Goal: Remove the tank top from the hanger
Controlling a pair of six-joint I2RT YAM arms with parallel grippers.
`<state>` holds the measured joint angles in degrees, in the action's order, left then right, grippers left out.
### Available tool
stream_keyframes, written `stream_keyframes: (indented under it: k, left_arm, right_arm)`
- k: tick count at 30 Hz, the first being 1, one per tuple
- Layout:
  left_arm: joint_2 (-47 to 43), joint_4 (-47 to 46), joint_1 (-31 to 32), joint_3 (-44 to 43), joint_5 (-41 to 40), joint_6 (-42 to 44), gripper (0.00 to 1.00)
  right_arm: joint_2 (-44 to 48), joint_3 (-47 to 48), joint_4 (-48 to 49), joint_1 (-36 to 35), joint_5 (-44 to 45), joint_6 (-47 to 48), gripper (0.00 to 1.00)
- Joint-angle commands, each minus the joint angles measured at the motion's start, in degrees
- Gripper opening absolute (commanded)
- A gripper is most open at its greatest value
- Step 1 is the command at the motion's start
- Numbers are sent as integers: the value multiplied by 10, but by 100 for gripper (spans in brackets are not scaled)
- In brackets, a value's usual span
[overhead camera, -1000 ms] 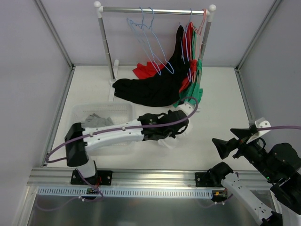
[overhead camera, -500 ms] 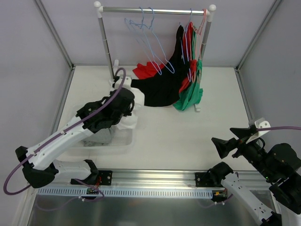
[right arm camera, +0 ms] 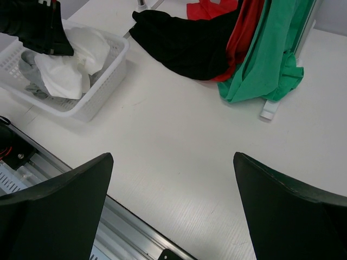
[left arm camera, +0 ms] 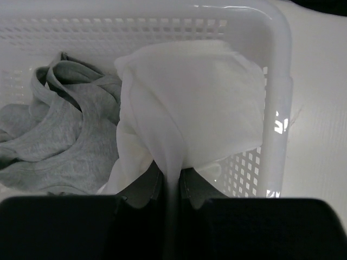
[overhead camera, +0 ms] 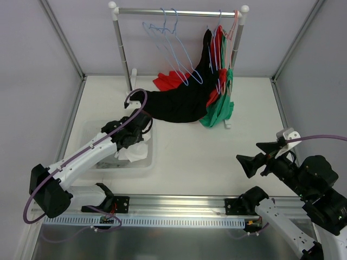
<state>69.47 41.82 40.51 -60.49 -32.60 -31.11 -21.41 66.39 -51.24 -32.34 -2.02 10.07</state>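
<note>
Your left hand (left arm camera: 172, 187) is clenched on a thin gathered fold of the white tank top (left arm camera: 190, 103). The garment hangs from that grip into the white basket (left arm camera: 275, 108), which sits at 9 o'clock on the table (overhead camera: 217, 151). It lies close to the basket's 3 o'clock wall, beside a grey garment (left arm camera: 59, 141). It touches no hanger (overhead camera: 173, 49) on the rail (overhead camera: 179, 11) at 12 o'clock.

Your right hand (right arm camera: 172, 157) is released, jaws wide and grasping nothing, hovering at 4 o'clock.

Treat the tank top as light, limp and prone to snagging; it bunches, sags and has no stiffness. Take hold at a bunched fold or a strap, never at a single loose edge.
</note>
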Motion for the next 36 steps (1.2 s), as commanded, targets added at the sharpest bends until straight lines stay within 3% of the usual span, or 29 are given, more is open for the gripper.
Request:
stream_keyframes:
  k: [1,3,4,5,8,9,12,20,25,31,36]
  left_arm:
    - [7,-46,-18,19,11,-37,0]
    - [11,-52,-22,22,13,-43,0]
    - [14,-53,-24,23,13,-44,6]
    - [15,-53,-24,23,16,-46,32]
    - [14,-53,-25,22,28,-47,61]
    - [6,-53,-24,20,31,-45,80]
    - [-21,-52,-24,13,40,-35,99]
    - [-134,-11,-24,-52,93,32,99]
    - [-179,57,-24,-88,133,85,99]
    - [-191,113,-24,-89,111,117,99]
    - [-227,101,-24,-9,134,141,99]
  right_arm:
    - [-7,-2,35,3,-15,-6,100]
    - [-7,-5,35,2,-16,-6,99]
    - [-7,-6,35,3,-16,-6,99]
    - [-7,-6,35,2,-16,-5,99]
    - [-12,-7,34,3,-15,-5,99]
    - [-19,-7,34,2,-11,-5,99]
    - [-42,-2,32,3,10,-11,99]
    - [-183,70,68,3,68,-15,99]
    - [-306,176,80,21,77,16,99]
    - [-467,330,94,78,37,22,78]
    - [-599,447,90,79,66,57,72]
